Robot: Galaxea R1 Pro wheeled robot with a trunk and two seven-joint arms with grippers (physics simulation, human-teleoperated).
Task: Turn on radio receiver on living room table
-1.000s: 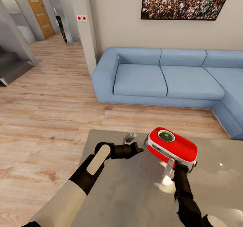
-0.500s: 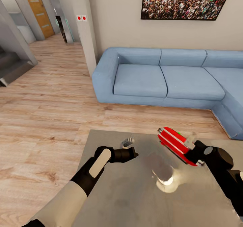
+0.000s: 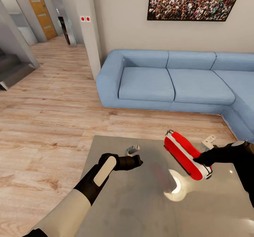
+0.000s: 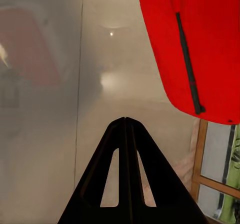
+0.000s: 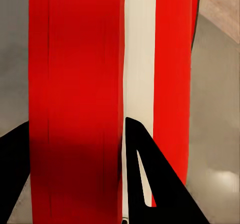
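Since the earlier frame, the radio (image 3: 185, 155) had been turned further on edge and carried slightly rightward by the right tool (image 3: 201, 158), which was clamped on it above the tabletop (image 3: 134, 201). The left tool (image 3: 135, 156) was held with fingers (image 4: 126, 184) together, near the radio. Beyond stood the sofa (image 3: 169, 83) and picture (image 3: 194, 0).

Red radio receiver (image 5: 75, 84) between fingers (image 5: 155, 184)
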